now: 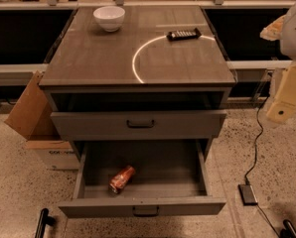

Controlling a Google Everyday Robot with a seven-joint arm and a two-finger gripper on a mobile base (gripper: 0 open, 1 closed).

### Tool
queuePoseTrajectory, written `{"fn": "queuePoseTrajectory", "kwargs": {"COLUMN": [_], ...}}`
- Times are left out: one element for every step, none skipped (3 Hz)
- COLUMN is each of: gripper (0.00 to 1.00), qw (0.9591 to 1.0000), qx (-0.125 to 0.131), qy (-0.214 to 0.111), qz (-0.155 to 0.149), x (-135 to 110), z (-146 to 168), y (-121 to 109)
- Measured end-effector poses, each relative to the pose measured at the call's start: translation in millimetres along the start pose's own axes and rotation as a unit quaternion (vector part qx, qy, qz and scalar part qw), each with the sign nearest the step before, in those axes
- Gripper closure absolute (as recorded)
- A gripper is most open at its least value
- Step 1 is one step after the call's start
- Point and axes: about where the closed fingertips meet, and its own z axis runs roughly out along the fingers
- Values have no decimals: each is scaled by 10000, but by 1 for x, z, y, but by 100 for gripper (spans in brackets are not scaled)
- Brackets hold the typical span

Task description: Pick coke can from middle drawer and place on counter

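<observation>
The coke can, red with silver ends, lies on its side on the grey floor of the open middle drawer, towards its front left. The drawer is pulled far out, and its front panel with a dark bar handle is near the bottom of the view. The counter is the grey-brown cabinet top above, marked with a bright white arc line. My gripper shows as cream-coloured parts at the right edge, level with the front edge of the counter, well to the right of the cabinet and far from the can.
A white bowl and a flat black snack bar sit at the back of the counter. The drawer above is pulled out slightly. A cardboard box stands left of the cabinet. A cable and black adapter lie on the floor at the right.
</observation>
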Motion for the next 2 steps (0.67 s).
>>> {"fn": "queuePoseTrajectory", "kwargs": {"gripper": [0,0], "qw": [10000,9991], "qx": [0,-135], "qy": [0,-182], "qz": [0,-357], "x": [0,-7], "z": [0,22], "y": [0,5]}}
